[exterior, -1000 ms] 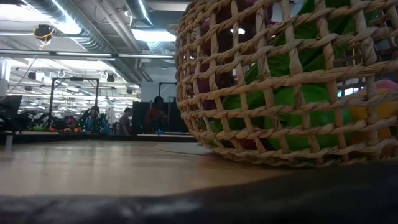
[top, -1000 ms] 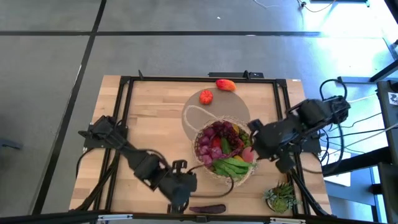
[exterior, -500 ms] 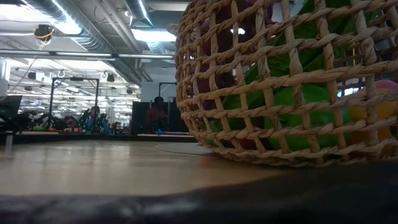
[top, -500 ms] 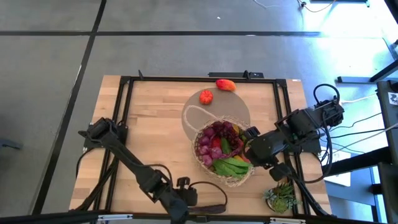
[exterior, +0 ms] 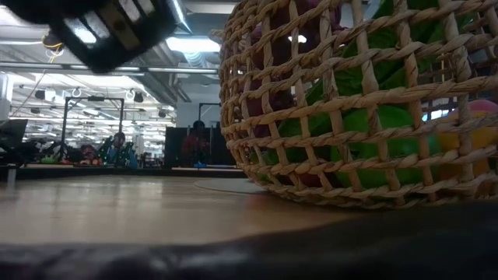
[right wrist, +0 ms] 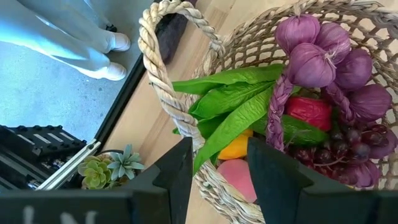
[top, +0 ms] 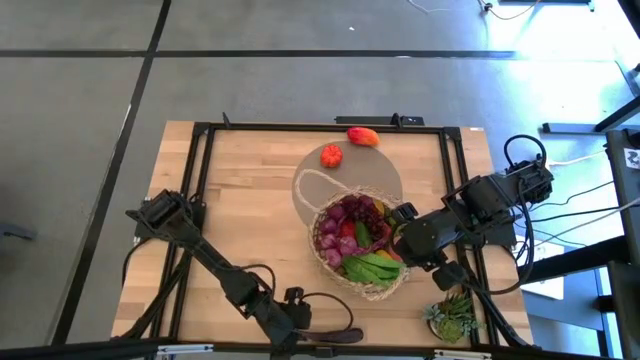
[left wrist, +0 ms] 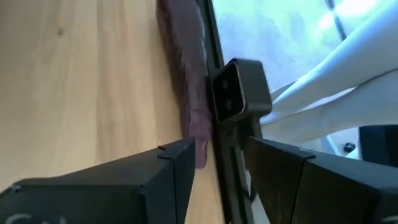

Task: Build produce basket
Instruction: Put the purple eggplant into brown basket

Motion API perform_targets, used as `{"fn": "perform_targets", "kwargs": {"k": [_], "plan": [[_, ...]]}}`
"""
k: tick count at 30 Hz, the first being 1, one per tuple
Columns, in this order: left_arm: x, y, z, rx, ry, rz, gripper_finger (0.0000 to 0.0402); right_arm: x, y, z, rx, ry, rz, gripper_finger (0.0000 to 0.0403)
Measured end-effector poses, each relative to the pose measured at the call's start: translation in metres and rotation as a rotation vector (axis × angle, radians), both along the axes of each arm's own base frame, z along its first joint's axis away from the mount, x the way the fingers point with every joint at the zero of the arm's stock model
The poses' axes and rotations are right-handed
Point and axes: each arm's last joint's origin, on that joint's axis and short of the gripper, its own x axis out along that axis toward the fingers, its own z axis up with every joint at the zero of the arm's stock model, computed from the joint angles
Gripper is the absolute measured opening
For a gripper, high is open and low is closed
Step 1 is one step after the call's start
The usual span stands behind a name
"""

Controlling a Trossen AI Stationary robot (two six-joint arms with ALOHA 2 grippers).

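- The left tool is down at the near edge of the surface, its fingers apart with nothing between them.
- Just ahead of it a long dark purple vegetable lies flat along the edge rail, beside a small black camera block.
- The right tool hovers at the right side of the basket, over the rim. It also looks released, and I can't see it gripping anything.
- The basket sits right of centre on the surface, already heaped with leafy greens, purple bulbs, grapes and peppers.
- Two pieces are left out near the far edge, well apart from the basket: a tomato and a red-orange pepper.
- A spiky potted plant stands at the near right corner.
- To my eye the filling is well along, and the step in hand is collecting the purple vegetable.
- The left tool would need to straddle it across its width, close on it, lift it clear of the rail and camera block, then carry it to the basket.
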Motion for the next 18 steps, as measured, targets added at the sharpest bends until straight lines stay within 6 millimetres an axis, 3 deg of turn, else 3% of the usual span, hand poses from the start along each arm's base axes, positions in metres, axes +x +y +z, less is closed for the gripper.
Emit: {"fn": "perform_targets", "kwargs": {"k": [10,18], "plan": [[0.011,-0.009,-0.035,-0.011,-0.045,0.016,0.0130,0.000,0.000,0.000,-0.004,-0.002,0.001,0.0147],[0.012,-0.009,-0.038,0.024,-0.061,0.025,0.0130,0.000,0.000,0.000,-0.003,-0.001,0.000,0.0147]]}}
